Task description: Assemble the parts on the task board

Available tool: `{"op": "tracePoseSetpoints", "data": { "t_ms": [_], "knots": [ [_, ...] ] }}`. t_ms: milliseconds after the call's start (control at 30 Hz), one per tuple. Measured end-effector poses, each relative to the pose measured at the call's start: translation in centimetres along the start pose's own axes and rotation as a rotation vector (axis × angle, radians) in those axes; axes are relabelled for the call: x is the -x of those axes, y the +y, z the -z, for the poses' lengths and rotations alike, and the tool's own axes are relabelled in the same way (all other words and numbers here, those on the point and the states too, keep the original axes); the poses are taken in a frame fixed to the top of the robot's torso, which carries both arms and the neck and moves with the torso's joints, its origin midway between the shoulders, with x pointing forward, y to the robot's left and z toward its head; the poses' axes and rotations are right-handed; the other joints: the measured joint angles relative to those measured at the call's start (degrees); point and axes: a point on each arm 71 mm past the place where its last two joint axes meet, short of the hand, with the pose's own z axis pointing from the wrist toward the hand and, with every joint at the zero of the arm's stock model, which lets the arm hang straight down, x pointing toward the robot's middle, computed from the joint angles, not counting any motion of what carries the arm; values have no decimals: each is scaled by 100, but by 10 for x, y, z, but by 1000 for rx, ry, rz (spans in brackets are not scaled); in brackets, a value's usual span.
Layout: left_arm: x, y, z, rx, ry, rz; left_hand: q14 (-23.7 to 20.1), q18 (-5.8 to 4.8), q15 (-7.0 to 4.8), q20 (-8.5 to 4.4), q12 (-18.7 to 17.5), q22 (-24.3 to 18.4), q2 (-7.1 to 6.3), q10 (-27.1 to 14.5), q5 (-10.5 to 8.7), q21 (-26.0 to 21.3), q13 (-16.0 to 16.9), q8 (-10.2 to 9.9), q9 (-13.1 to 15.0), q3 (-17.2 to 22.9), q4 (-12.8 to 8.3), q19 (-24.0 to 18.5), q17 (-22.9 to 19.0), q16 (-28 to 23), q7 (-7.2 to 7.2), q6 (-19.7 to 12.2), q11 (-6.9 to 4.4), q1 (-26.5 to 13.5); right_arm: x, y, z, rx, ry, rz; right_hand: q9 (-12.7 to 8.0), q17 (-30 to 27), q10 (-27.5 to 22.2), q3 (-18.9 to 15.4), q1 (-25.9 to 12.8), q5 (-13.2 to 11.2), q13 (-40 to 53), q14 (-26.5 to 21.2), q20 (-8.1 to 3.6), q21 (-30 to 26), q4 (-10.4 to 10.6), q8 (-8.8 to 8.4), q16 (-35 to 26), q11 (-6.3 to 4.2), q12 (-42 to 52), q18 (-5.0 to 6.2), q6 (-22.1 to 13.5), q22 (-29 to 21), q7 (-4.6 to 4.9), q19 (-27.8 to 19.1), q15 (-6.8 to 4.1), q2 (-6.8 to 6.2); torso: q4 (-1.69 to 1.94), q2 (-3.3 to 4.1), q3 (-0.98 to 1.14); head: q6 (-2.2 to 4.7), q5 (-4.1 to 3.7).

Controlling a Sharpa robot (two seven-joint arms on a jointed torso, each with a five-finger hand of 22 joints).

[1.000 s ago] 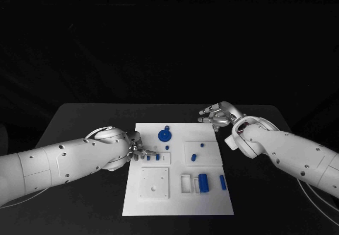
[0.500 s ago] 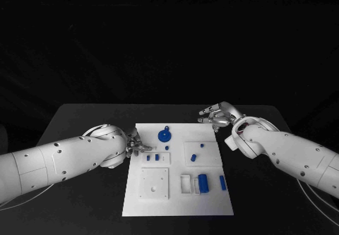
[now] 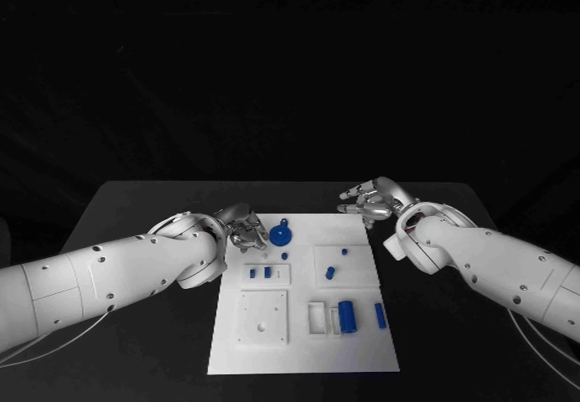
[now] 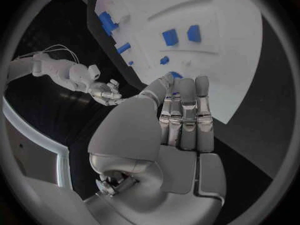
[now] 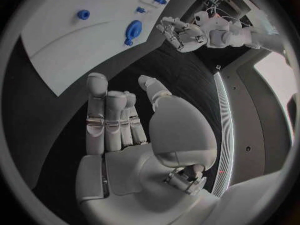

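Silver jointed left hand [image 3: 245, 229] and right hand [image 3: 370, 201], fingers apart, empty, beside flat white task board [image 3: 363, 352].

table: black one in front of me [image 3: 145, 201], dark top
on it: my white task board [image 3: 302, 352], lying flat around the middle, long side running away from me

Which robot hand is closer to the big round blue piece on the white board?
Left. The left hand sits just beside the round blue piece, by the board's left edge. The right hand hangs past the far right corner.
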Motion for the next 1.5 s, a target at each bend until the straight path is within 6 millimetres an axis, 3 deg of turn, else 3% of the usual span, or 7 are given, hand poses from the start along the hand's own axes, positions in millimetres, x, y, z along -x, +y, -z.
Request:
{"op": "tracePoseSetpoints", "data": {
  "t_ms": [200, 300, 400, 833, 1133, 1367, 1500],
  "knots": [
    [-3, -18, -1, -168, -54, -68, -20, 0, 19, 66, -338, -1, -100, 39, -630, 125, 3, -254, -146, -47, -60, -68, -65, 0, -75, 85, 25, -149, 0, 0, 0, 0, 0, 0, 0, 0, 0, 0, 0, 2, 0, 0, 0, -5, 0, 0, 0, 0, 0, 0, 1, 0, 0, 0, 0, 0, 0, 0, -2, 14, 5],
    [-6, -25, -2, -228, -72, -117, 10, 0, 49, 100, -338, -1, -136, -32, -683, -77, 3, -260, -172, -218, 20, -34, -114, -26, -75, 85, 51, -183, 0, 0, 0, 0, 0, 0, 0, -5, 0, 0, 0, 23, -8, -5, 0, -45, 0, 0, -11, 0, -5, 0, 1, 0, -1, 0, 5, 0, 0, 0, -2, 19, 7],
    [-9, -30, -5, -270, -84, -167, 11, 0, 50, 107, -338, -29, -107, -85, -875, -211, 3, -260, -175, -374, 114, 38, -136, -26, -96, 106, 62, -212, 0, 0, 0, 1, 0, -1, 0, -29, -20, 0, -23, 23, -29, -40, 0, -146, 0, 0, -34, 20, -39, -1, 1, 0, -2, 0, -2, -23, 0, 1, -6, 30, 8],
    [-23, -38, -16, -350, -83, -332, -61, -1, 122, 152, -360, -34, -107, -524, -846, -593, 3, -281, -215, -594, 210, 143, -240, -66, -121, 81, 173, -212, -1, 1, -1, 11, -1, -4, 0, -475, -142, 35, -40, 23, -912, -137, 0, -1397, -17, 0, -610, -1, -698, -1, -9, -220, -10, 0, -8, -6, -4, 3, -4, 35, -8],
    [-33, -34, -20, -354, -39, -407, -82, -1, 143, 173, -360, -14, -167, -615, -823, -921, 3, -280, -240, -820, 420, 278, -310, -66, -108, -36, 186, -213, 0, 2, 0, 23, -9, -15, 0, -904, -58, 117, -62, 45, -2230, -156, 0, -1861, -28, 0, -1438, -21, -1447, -1, -5, -1187, -14, 0, 11, -30, -4, 6, -3, 1, -26],
    [-40, -32, -23, -347, 3, -441, -82, -1, 142, 169, -360, 0, -190, -814, -779, -1076, 3, -280, -243, -882, 482, 325, -333, -66, -96, -122, 216, -189, 0, 4, 0, 33, -15, -28, 0, -1218, 214, 240, -83, 45, -3593, -238, 54, -1861, -18, 0, -1641, 53, -2783, -1, -6, -1806, -13, -54, 52, -52, 3, 1, -4, -17, -35],
    [-44, -30, -24, -340, 19, -451, -82, -1, 142, 158, -360, 0, -220, -892, -756, -1137, 3, -280, -243, -888, 489, 376, -345, -66, -75, -143, 218, -159, 0, 5, 0, 38, -18, -34, 0, -1259, 488, 310, -118, 44, -4602, -277, 83, -1861, -10, 0, -1635, 173, -3867, -2, -24, -1959, 8, -23, 91, -87, 3, 0, -6, -23, -39]
  ]
}}
